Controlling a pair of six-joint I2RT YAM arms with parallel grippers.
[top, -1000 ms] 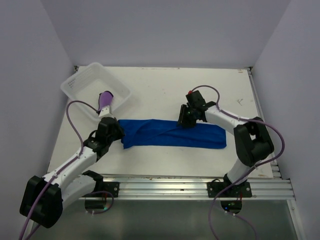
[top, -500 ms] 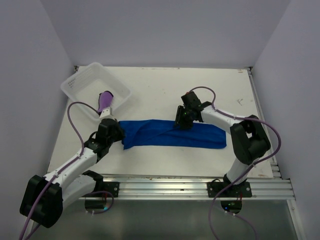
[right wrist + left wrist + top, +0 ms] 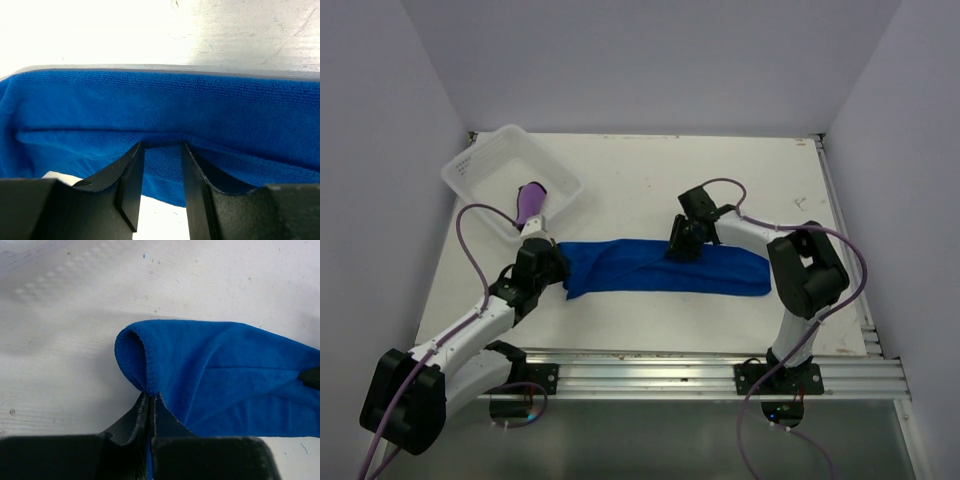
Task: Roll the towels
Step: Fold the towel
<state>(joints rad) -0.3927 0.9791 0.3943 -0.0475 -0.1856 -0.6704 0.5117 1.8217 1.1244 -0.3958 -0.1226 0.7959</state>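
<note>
Top external view: the blue towel (image 3: 620, 268) lies as a long strip running left to right on the surface (image 3: 650, 180), between the arms. The left tool (image 3: 151, 396) pinches its left-end hem, jaws fully closed. The right tool (image 3: 162, 150) — half open, gripping nothing that I can make out — straddles a fold mid-strip.

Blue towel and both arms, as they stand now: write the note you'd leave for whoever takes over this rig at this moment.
Left gripper: shut, pinching the hem at the left end of the blue towel.
Right gripper: jaws part open, tips down on the towel's middle; no pinch visible.
Blue towel: folded into a long strip, lying flat across the table, not rolled.
Purple towel: looks rolled, lying in the white basket at the far left.
Done: the purple towel, apparently.
Left: roll the blue strip, probably starting from the held left end.
</note>
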